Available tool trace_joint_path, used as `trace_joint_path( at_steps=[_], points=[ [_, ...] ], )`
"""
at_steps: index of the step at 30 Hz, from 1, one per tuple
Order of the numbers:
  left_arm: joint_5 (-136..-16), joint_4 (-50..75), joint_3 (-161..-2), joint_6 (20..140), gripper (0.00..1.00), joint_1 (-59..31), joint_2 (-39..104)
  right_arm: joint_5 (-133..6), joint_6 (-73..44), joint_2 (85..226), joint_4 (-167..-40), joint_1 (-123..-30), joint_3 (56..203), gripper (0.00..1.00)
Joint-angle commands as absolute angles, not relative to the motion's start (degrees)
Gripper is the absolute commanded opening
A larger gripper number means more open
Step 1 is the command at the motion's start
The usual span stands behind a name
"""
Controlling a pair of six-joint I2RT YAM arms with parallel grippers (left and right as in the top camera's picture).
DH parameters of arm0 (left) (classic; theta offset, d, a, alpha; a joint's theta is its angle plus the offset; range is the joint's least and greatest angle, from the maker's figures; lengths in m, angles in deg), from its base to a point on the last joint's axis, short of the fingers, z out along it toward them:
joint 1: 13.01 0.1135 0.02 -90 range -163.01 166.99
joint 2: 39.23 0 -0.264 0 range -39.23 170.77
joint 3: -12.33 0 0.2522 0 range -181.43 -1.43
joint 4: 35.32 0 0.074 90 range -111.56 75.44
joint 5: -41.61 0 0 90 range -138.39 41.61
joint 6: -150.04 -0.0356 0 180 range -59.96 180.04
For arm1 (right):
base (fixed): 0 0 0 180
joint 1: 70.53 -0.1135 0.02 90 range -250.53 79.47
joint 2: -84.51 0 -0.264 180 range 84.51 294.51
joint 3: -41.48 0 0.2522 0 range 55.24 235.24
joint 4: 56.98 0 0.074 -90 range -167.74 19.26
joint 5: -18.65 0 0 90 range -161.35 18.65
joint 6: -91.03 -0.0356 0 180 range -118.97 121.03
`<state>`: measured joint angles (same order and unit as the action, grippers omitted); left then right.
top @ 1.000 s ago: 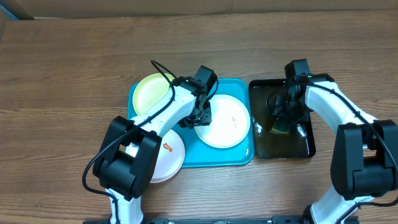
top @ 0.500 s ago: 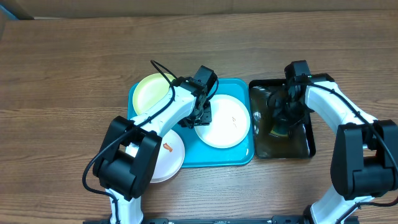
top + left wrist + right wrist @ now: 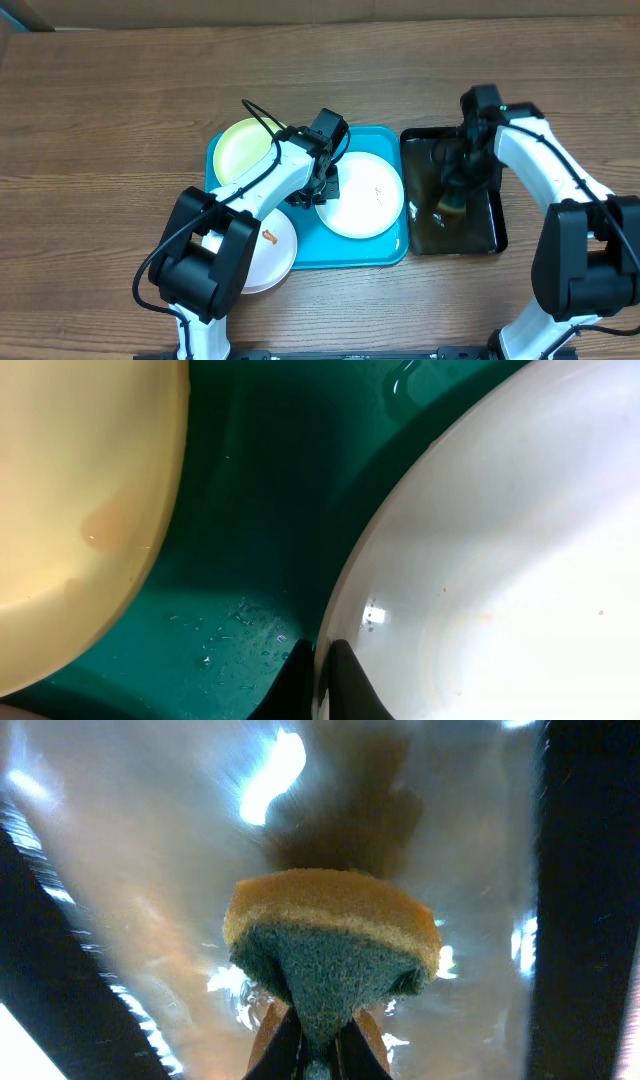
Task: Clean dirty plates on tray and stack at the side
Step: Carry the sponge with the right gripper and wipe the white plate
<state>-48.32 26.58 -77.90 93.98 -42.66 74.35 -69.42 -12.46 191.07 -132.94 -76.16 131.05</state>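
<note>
A turquoise tray (image 3: 385, 253) holds a white plate (image 3: 365, 197) and a pale yellow-green plate (image 3: 240, 147). A second white plate (image 3: 272, 255) with an orange smear lies at the tray's front left corner, over its edge. My left gripper (image 3: 322, 190) is shut on the left rim of the white plate (image 3: 500, 560); one finger is over the rim, one under. The yellow-green plate (image 3: 70, 510) shows at left in the left wrist view. My right gripper (image 3: 462, 180) is shut on a yellow and green sponge (image 3: 330, 945) and holds it above the wet black tray (image 3: 490, 240).
The black tray (image 3: 120, 840) holds shiny water and stands right beside the turquoise tray. Wooden tabletop (image 3: 100, 120) lies all round. The turquoise tray floor (image 3: 250, 510) is wet between the two plates.
My right gripper has lifted the sponge up off the black tray and shifted slightly. The left gripper and the plates have not moved.
</note>
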Motion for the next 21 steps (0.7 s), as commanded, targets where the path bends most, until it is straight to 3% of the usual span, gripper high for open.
trace_joint_path(
  at_steps=[1,13,21],
  points=[
    [-47.53,26.61,-77.7,94.39,0.04,-42.94,74.74,-70.4,-10.39,188.12,-135.43,-76.73,135.73,0.04],
    [-48.25,27.5,-77.7,99.51,0.04,-40.08,74.74,-73.46,-6.01,186.39,-137.27,-80.64,136.12,0.04],
    [-50.96,28.07,-77.7,99.22,0.04,-38.42,74.76,-74.71,-3.19,186.39,-133.24,-88.05,136.12,0.04]
  ],
)
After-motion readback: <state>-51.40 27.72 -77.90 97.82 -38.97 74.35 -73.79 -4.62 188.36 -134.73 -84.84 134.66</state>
